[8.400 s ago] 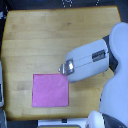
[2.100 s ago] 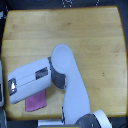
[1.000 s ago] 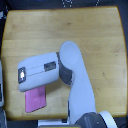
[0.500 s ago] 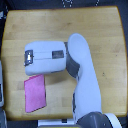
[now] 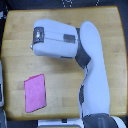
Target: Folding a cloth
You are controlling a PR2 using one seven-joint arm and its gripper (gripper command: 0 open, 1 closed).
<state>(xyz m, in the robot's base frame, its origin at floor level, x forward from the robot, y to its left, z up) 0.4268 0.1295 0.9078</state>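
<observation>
Nearest the bottom edge of the exterior view, my arm [image 5: 95, 85] rises as one white column on the exterior view's right, with a dark joint partway up. To the exterior view's left of it lies the cloth [image 5: 35, 92], a single pink-magenta piece, flat on the surface [image 5: 60, 70] near the lower left corner. It is a narrow rectangle with its long axis running nearly up and down in the picture, tilted a little so the top end leans toward the exterior view's left. Its top short edge points toward my forearm above, and its bottom short edge sits close to the surface's near rim. I count one cloth and one arm, nothing else resting on the wood. Farther up, my forearm bends across toward the exterior view's left and ends in my tool [image 5: 35, 40], a dark block at the tip of the white casing, hanging over the bare wood well apart from the cloth and above it in the picture. I have nothing of the cloth in it; whether the jaws stand apart or closed I cannot tell from this angle. Beyond that the surface runs on to its far edge, light brown wood with rounded corners.
</observation>
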